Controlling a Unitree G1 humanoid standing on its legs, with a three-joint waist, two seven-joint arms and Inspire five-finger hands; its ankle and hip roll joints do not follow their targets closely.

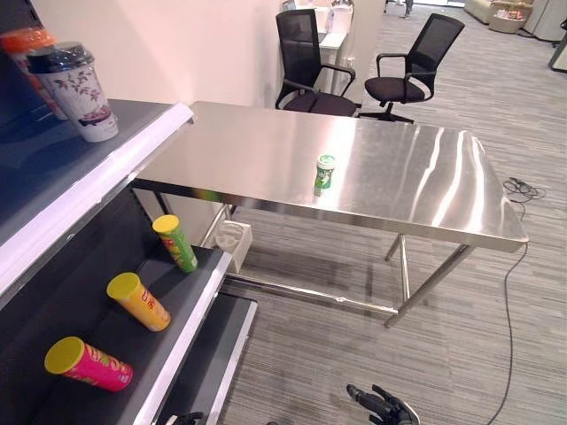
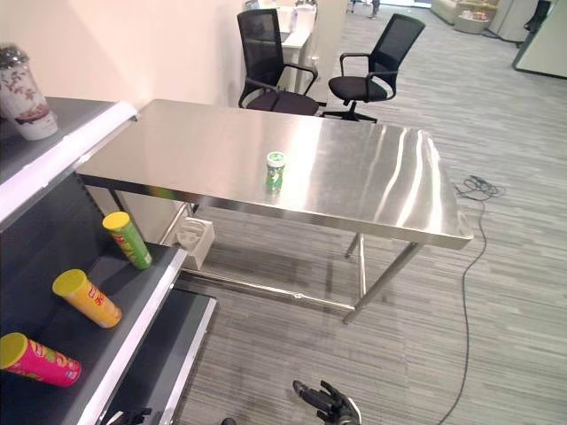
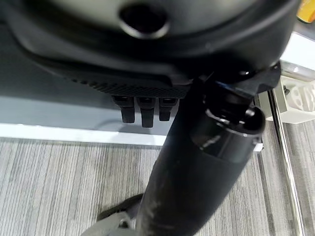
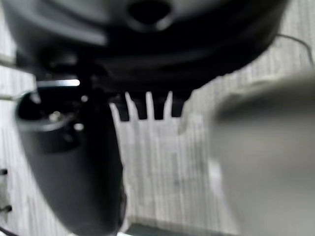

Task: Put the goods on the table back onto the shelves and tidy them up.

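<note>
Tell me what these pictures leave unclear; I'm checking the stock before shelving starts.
- Small green can on the steel table: label too small to read.
- Orange-lidded item on the top shelf: cut off by the left eye view's edge, hidden behind the patterned cup.

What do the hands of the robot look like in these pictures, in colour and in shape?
Both are dark, nearly black. The right hand has slim, glossy fingers. Up close, the left hand has a broad matte body with a round recess, a thick cylindrical thumb and blocky fingertips in a row.
</note>
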